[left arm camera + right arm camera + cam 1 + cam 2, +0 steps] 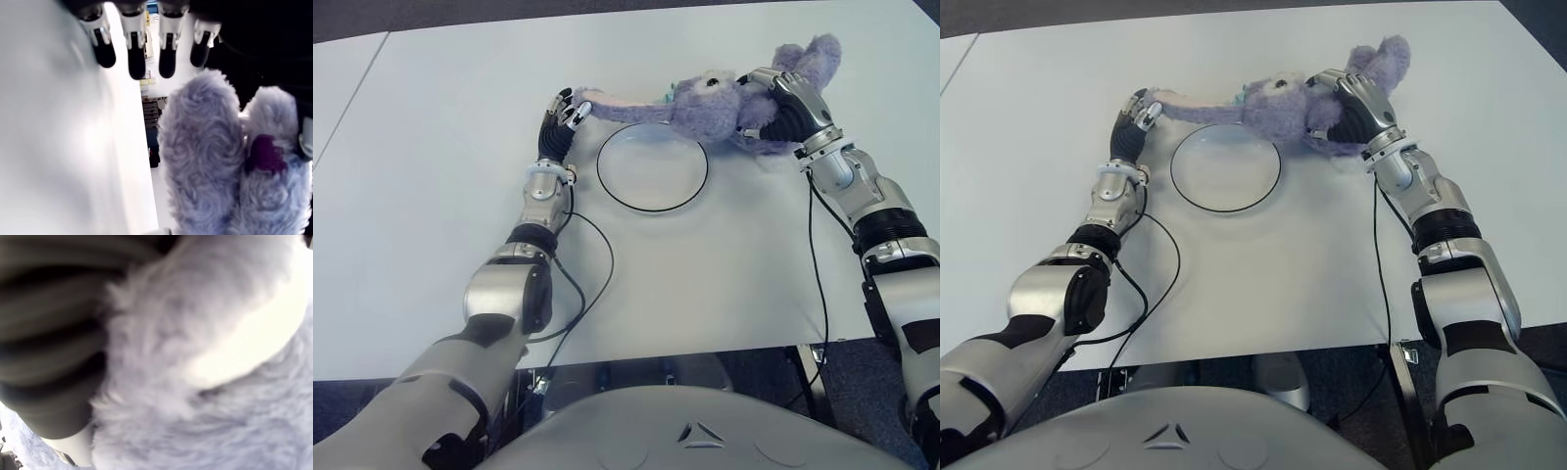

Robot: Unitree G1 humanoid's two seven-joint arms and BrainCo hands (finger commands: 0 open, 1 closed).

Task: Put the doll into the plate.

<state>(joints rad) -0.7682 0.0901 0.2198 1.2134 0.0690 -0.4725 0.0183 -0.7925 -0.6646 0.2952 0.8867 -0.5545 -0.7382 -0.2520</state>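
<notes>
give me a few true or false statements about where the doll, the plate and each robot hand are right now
1. The right robot hand grips the purple doll. True.
2. The doll lies fully inside the plate. False: it is at the plate's far rim, mostly outside it.
3. The left robot hand is at the tip of the doll's long outstretched limb. True.
4. The plate holds a second toy. False: nothing lies in its middle.
5. The plate sits on the white table between the two arms. True.
</notes>
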